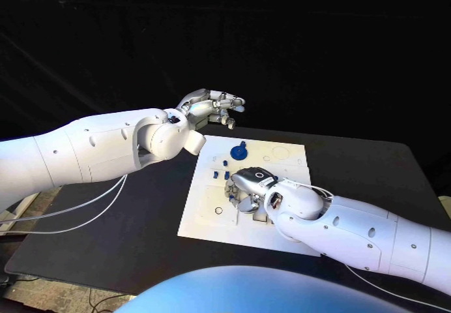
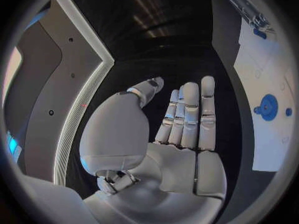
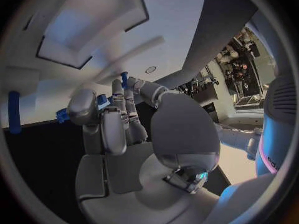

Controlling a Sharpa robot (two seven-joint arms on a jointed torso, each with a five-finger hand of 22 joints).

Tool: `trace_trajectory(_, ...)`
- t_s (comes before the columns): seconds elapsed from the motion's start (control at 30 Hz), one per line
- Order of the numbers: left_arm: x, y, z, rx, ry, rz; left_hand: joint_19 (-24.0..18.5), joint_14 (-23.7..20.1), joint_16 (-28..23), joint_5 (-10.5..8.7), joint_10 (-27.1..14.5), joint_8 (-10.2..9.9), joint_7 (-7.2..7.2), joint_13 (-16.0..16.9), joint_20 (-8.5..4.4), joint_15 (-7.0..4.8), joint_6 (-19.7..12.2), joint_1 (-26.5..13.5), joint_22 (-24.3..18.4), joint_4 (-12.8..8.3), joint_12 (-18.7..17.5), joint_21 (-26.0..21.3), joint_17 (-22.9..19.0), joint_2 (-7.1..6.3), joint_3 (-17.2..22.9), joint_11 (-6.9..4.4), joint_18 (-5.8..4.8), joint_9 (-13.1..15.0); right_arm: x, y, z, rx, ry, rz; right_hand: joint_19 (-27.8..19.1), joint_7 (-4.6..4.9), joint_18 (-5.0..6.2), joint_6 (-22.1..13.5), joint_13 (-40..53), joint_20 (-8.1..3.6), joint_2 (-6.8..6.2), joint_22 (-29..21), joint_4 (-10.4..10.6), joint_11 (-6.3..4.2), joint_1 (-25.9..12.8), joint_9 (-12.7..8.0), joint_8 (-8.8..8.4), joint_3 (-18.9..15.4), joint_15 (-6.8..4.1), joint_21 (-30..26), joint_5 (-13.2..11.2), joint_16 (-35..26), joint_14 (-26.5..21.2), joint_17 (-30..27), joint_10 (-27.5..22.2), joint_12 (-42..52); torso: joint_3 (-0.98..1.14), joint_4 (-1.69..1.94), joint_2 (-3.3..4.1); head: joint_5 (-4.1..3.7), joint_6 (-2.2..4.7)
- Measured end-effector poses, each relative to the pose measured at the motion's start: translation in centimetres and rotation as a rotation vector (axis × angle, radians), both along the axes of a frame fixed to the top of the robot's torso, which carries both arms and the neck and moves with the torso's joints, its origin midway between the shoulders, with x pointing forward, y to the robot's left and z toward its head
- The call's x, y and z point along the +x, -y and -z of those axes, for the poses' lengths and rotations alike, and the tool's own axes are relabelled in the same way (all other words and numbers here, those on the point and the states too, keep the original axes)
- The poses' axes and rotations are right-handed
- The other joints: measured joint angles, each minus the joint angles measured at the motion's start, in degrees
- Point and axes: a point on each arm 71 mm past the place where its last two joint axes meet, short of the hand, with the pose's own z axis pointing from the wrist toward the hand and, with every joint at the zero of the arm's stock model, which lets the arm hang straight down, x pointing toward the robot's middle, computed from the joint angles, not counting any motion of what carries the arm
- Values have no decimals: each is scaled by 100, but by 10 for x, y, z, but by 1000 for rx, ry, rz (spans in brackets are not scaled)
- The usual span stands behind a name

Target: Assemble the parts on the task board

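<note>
The white task board [image 1: 282, 163] lies in the middle of the black table. A round blue part [image 1: 240, 152] sits near its far edge, and small blue parts [image 1: 215, 174] stand along its left side. My right hand [image 1: 250, 189] is low over the board's middle, fingers curled down. Its thumb [image 3: 84, 107] and fingers [image 3: 118, 117] pinch a small blue part [image 3: 101, 99] over the board [image 3: 62, 59]; a blue peg [image 3: 14, 112] stands nearby. My left hand [image 1: 212, 107] is raised beyond the board's far left corner, its straight fingers [image 2: 190, 112] holding nothing. The round blue part [image 2: 269, 107] is off to its side.
Bare black table [image 1: 122, 228] surrounds the board on every side. White cables [image 1: 85, 208] hang off the table's left edge under my left arm. The right forearm [image 1: 357, 228] lies across the board's near right corner.
</note>
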Motion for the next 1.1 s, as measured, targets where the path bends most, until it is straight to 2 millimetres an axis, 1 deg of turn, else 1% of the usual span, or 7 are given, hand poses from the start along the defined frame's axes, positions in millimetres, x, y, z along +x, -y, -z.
trace_trajectory(0.47,1,-1,0,3,-2,-3,0,0,0,0,0,0,0,-1,0,0,0,0,0,0,0,0,0,0,0,0,-1,0,-2,2,2,0,-6,-4,0,-9,1,-11,-23,0,-29,-1,0,-5,-29,-16,-16,-32,21,-1,0,12,-22,-24,-20,-6,5,-4,-1,-4,0)
trace_trajectory(0.53,1,-2,0,3,-2,-4,0,0,0,0,0,0,0,-1,0,0,0,0,0,0,0,0,0,0,0,0,0,0,-2,2,2,2,-6,-4,-25,20,0,-67,-23,25,-57,-20,-19,29,-57,-9,-43,-51,43,-72,13,20,0,-56,-95,-6,5,-4,-2,-10,0)
trace_trajectory(0.67,1,-2,0,3,-2,-4,0,0,0,0,0,0,0,-1,0,0,0,0,0,0,0,0,0,0,0,0,0,0,-3,5,3,6,-3,2,-289,174,2,-443,-125,146,-244,-272,-44,171,-140,-118,-295,-153,187,-577,22,-95,-6,-339,-654,-6,2,-4,-3,-21,0)
trace_trajectory(0.77,1,-2,0,4,-3,-4,0,0,0,0,0,0,0,-1,0,0,0,0,0,0,0,0,1,0,0,0,0,0,-2,10,2,18,4,13,-485,218,3,-627,-190,214,-317,-455,-79,235,-103,-199,-411,-306,240,-946,45,-196,-30,-578,-999,-6,2,-2,-3,-24,0)
trace_trajectory(0.8,1,-2,0,4,-3,-5,0,0,0,0,1,0,0,-1,0,0,0,0,0,0,0,0,1,0,0,0,0,0,-3,11,2,23,7,16,-544,239,60,-648,-207,221,-324,-508,-91,251,-96,-221,-432,-364,261,-1054,45,-236,-52,-659,-1095,-5,2,-2,-4,-27,0)
trace_trajectory(0.83,1,-3,1,4,-3,-5,0,0,0,0,1,0,0,-1,0,0,0,0,0,0,0,0,1,0,0,0,0,0,-3,13,1,31,11,20,-585,222,94,-669,-218,235,-324,-544,-102,246,-96,-233,-432,-407,280,-1132,45,-257,-70,-720,-1146,18,2,-2,-6,-29,0)
trace_trajectory(1.1,1,-5,1,6,-4,-9,0,0,0,0,1,0,0,-2,0,0,0,0,0,0,-1,0,1,0,0,0,0,0,0,38,-16,73,50,58,-626,235,94,-599,-220,235,-313,-611,-121,263,-40,-250,-417,-530,277,-1265,100,-292,-114,-819,-1185,150,-5,-8,-14,-47,0)
